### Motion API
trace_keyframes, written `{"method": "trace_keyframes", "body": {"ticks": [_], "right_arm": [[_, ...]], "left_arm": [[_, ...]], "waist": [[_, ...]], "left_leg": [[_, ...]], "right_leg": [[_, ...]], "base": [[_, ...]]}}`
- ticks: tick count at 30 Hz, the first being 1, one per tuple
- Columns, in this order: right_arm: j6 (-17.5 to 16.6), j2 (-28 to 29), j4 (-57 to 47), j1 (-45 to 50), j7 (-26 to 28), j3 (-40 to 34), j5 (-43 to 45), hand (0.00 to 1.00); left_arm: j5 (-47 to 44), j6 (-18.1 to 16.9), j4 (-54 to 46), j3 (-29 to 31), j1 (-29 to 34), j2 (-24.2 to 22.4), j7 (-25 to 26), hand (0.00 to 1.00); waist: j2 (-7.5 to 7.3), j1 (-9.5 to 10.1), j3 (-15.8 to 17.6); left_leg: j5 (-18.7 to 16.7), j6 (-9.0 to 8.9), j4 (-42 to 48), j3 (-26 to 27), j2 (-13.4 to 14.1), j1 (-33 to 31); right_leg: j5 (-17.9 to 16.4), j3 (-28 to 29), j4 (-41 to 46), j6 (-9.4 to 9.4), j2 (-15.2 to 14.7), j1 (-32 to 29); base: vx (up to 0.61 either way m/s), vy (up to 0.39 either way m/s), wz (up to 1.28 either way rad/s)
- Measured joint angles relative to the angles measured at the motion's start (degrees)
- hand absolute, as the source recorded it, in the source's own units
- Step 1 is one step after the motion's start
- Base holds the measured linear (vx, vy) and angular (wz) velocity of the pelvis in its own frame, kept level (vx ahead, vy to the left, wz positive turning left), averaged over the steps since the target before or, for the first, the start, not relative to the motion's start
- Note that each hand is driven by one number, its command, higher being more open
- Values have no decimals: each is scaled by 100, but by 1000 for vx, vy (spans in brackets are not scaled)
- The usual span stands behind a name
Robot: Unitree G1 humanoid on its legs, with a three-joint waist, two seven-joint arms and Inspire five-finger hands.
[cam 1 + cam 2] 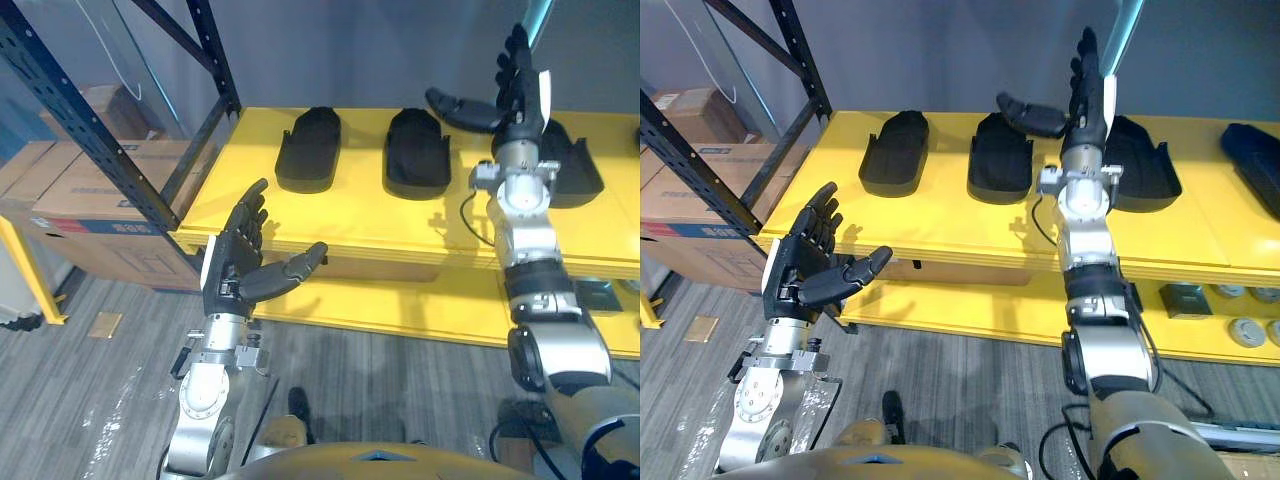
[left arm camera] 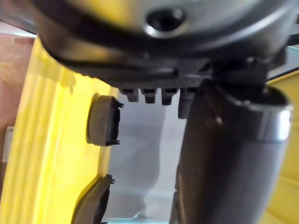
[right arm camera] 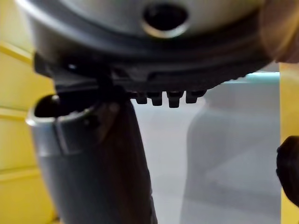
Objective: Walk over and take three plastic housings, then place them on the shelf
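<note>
Housings: three black plastic housings lie in a row on the yellow shelf (image 1: 250,190), apart from each other: left housing (image 1: 310,150), middle housing (image 1: 417,152), right housing (image 1: 1145,165). None is in a hand.
Right hand: the right hand (image 1: 520,90) stands upright above the shelf, between the middle and right housings. Its fingers (image 1: 515,50) are straight and together, the thumb juts out sideways over the middle housing's far corner, and it holds nothing.
Left hand: the left hand (image 1: 232,270) is raised in front of the shelf's near edge, palm turned inward. Its fingers (image 1: 250,205) are straight and slightly spread, the thumb is out, and it is empty.
In the way: in the left eye view the right arm covers the right housing's left side; in the right eye view that housing shows almost whole beside the arm.
Shelf's right end: another dark part (image 1: 1255,165) lies there, well apart from the three.
Lower shelf: the lower shelf (image 1: 970,320) carries round grey parts (image 1: 1243,331) and a small box at its right end.
Surroundings: a dark rack upright (image 1: 85,140) slants past the shelf's left end, with cardboard boxes (image 1: 90,205) behind it. A tan scrap (image 1: 105,324) lies on the grey floor (image 1: 400,380).
Left wrist view: two housings at the yellow board's edge, past the thumb.
Right wrist view: the thumb, yellow board, and a dark edge that cannot be identified.
</note>
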Motion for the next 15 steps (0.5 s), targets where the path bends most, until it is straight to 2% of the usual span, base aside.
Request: {"method": "trace_keyframes", "body": {"ticks": [3,9,11,15], "right_arm": [[38,-159,236,-371,181,36,182,100],[392,-334,892,-928,235,363,110,100],[524,-412,950,-1031,410,484,124,100],[648,-438,1103,-1275,785,677,193,100]], "left_arm": [[-6,0,0,-186,-18,-1,-1,100],[-9,55,3,-466,-144,-20,267,100],[-26,108,15,-458,-221,-91,458,100],[-159,124,27,-470,-269,-122,511,100]], "waist": [[90,19,166],[233,-34,511],[310,-32,650],[338,-87,790]], "left_leg": [[10,2,0,-10,-23,-43],[74,-35,3,-21,-63,-148],[91,-32,4,-24,-107,-156],[109,-41,5,-19,-139,-169]], "right_leg": [[-16,10,114,-14,-66,-89],[-147,74,554,-28,-241,-389],[-237,110,784,-20,-348,-494],[-288,147,963,-21,-424,-571]], "base": [[-42,56,0],[-46,40,1],[-52,24,1],[-8,-1,-1]]}}
